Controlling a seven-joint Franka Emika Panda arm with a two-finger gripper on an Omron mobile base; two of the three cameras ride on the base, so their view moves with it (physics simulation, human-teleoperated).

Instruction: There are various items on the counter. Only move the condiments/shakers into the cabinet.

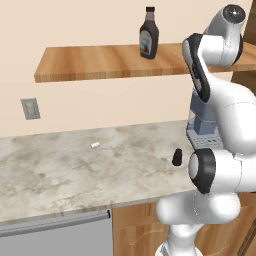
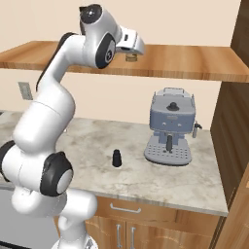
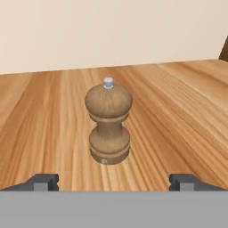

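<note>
The small wooden mill point(image 3: 108, 127) stands upright on the light-brown wood cabinet shelf point(image 3: 178, 102), a little ahead of my gripper point(image 3: 114, 182). The gripper is open, its two fingertips point(image 3: 44, 181) wide apart, with nothing between them. From the right base view the hand hangs over the shelf point(image 2: 194, 63) with the mill point(image 2: 130, 57) just under it. The dark syrup bottle point(image 1: 149, 33) stands on the same shelf point(image 1: 100, 62), further left. The small black shaker point(image 2: 116, 158) point(image 1: 177, 157) sits on the marbled counter point(image 2: 87, 141). A tiny white cylinder point(image 1: 95, 145) lies on the counter to the left.
A grey-blue coffee machine point(image 2: 170, 126) stands on the counter to the right of the black shaker. A dark wooden tall cabinet side point(image 2: 233, 121) closes the right end. A wall outlet point(image 1: 30, 108) is at the left, and a steel appliance front point(image 1: 55, 235) sits below the counter.
</note>
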